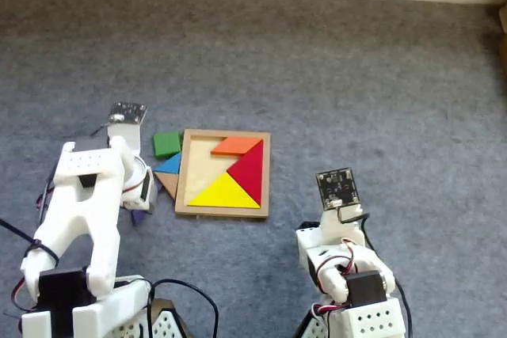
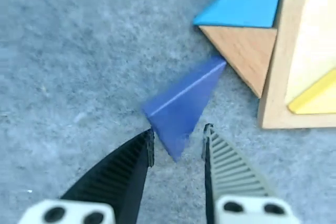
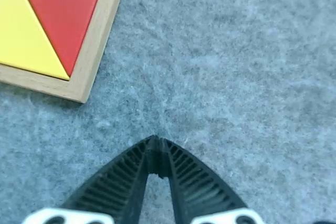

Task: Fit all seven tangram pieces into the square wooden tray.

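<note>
**Left jaws straddle the dark blue triangle; right is closed and empty**

Left side, nearest first: the left gripper (image 2: pixel 178 135) is low over the grey mat (image 2: pixel 73 66) with its jaws part open. One corner of the dark blue triangle (image 2: pixel 184 103) sits between the tips. The black finger (image 2: pixel 134 163) looks to be against one edge. I see a sliver of mat between the pale finger (image 2: pixel 226 156) and the other edge, so I read this as not clamped. The triangle looks tilted, one edge up, but I can't tell whether it is off the mat.

The far tip of that piece meets, or nearly meets, the tan triangle (image 2: pixel 244 51), which lies flat on the mat against the outside of the tray (image 1: pixel 181 176). The light blue triangle (image 2: pixel 247 3) is edge to edge with the tan one, also outside the tray wall. Beyond that, the green square (image 1: pixel 166 144) lies on the mat just beside the tray's far left corner.

Right side: the right gripper (image 3: pixel 156 145) hangs over bare mat near the tray's near right corner, apart from it. Jaws are fully closed, tips together, nothing in them.

Inside the tray: the yellow triangle (image 1: pixel 223 193) along the near edge, the red triangle (image 1: pixel 249 170) along the right edge, and the orange piece (image 1: pixel 236 146) at the far right. The left and far-left part of the tray floor is bare wood.
</note>
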Robot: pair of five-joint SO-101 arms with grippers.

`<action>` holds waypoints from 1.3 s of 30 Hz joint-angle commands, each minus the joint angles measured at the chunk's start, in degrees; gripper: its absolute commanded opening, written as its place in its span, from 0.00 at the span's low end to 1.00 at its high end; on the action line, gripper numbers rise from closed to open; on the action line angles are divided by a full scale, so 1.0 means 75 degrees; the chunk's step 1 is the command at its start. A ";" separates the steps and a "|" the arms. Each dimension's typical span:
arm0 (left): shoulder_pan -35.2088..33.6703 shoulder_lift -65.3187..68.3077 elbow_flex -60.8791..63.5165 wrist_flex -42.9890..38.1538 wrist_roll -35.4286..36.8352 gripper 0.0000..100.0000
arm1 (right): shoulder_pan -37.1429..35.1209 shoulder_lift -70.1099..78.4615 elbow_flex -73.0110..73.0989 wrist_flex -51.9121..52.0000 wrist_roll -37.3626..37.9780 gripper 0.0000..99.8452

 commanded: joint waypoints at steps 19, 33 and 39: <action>0.0100 -0.0041 -0.1002 0.0234 -0.1149 0.27 | -0.0029 -0.0123 0.1131 0.0053 -0.0094 0.01; 0.0744 -0.0006 -0.1014 -0.1231 0.0598 0.26 | -0.0029 -0.0123 0.1131 0.0053 -0.0094 0.01; 0.0803 0.0404 -0.1623 -0.1723 0.1242 0.26 | -0.0029 -0.0123 0.1131 0.0053 -0.0094 0.01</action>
